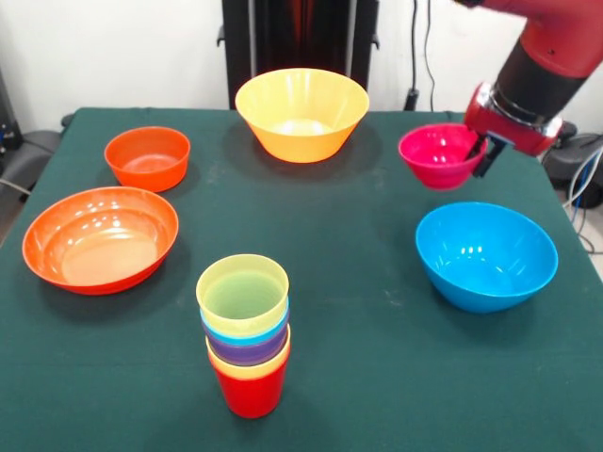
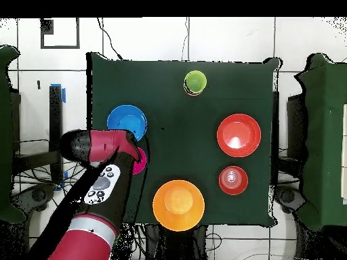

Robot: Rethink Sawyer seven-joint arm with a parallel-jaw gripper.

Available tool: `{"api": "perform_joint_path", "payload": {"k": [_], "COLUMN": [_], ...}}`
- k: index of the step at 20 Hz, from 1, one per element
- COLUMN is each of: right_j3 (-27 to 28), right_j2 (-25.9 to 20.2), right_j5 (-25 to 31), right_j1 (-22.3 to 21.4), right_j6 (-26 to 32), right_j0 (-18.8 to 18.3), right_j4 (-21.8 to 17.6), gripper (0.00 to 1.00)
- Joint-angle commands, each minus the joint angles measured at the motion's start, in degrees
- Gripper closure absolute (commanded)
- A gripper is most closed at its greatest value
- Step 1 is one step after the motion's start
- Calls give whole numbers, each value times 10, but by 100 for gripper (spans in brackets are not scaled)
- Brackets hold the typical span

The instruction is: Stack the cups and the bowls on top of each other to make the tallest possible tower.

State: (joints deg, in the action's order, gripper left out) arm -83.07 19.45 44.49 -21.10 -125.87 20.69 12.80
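Observation:
A stack of nested cups (image 1: 247,331) stands near the table's front: red at the base, then yellow-orange, purple, blue and pale yellow on top. It also shows in the overhead view (image 2: 196,82). My gripper (image 1: 482,151) is shut on the right rim of the small magenta-pink bowl (image 1: 439,155) at the far right. I cannot tell whether the bowl rests on the cloth. In the overhead view my arm hides most of that bowl (image 2: 141,161). The large blue bowl (image 1: 486,254) sits just in front of it.
The large yellow-orange bowl (image 1: 301,113) stands at the far middle. The small orange bowl (image 1: 147,157) and the wide shallow orange bowl (image 1: 100,237) are on the left. The green table (image 1: 377,358) ends close to the blue bowl on the right.

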Motion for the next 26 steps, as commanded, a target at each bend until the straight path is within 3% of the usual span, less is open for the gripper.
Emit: {"api": "perform_joint_path", "payload": {"k": [1, 12, 26], "right_j3": [59, 169, 243], "right_j2": [11, 58, 10], "right_j5": [122, 250, 199], "right_j1": [-19, -17, 10], "right_j6": [-47, -11, 84], "right_j0": [13, 12, -76], "right_j4": [-50, -116, -147], "gripper": [100, 100, 100]}}
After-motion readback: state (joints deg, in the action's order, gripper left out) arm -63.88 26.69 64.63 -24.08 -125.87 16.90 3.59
